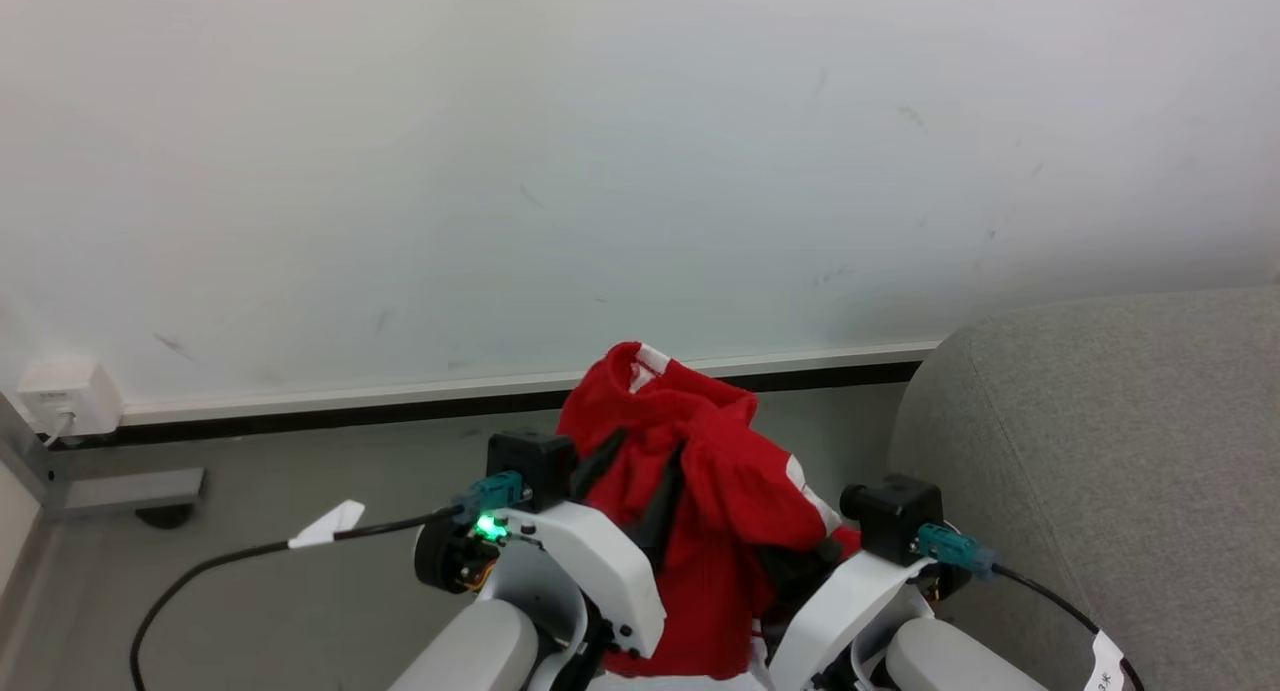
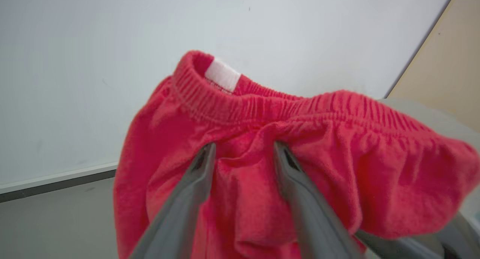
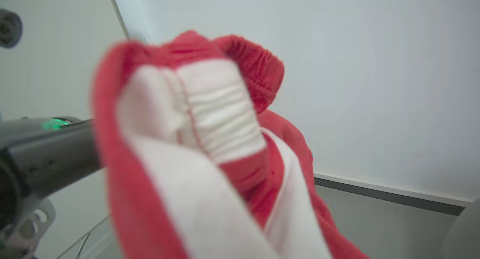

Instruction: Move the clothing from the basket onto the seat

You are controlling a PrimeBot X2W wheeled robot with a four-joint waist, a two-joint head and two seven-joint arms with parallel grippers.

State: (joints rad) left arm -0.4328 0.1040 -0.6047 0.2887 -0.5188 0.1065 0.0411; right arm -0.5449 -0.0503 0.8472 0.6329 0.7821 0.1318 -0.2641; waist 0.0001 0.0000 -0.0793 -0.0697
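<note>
There is one red piece of clothing (image 1: 700, 471), one grey sofa (image 1: 1100, 451) at 3 o'clock and one white wall plug (image 1: 65, 396) at 9 o'clock. There are two robot arms: left arm (image 1: 590, 561) at 7 o'clock, right arm (image 1: 850, 591) at 5 o'clock.

1. My left arm (image 1: 580, 571) comes in from 7 o'clock of the head view, with its fingers pointing toward 1 o'clock.
2. The left gripper (image 2: 243, 151) has its two long fingers (image 2: 195, 187) standing well apart, and the tips do not meet.
3. My right arm (image 1: 850, 596) enters from 5 o'clock, leaning toward 11 o'clock, close beside the left.
4. The right gripper (image 1: 805, 566) has its fingers covered, so I cannot tell how its jaws stand.
</note>
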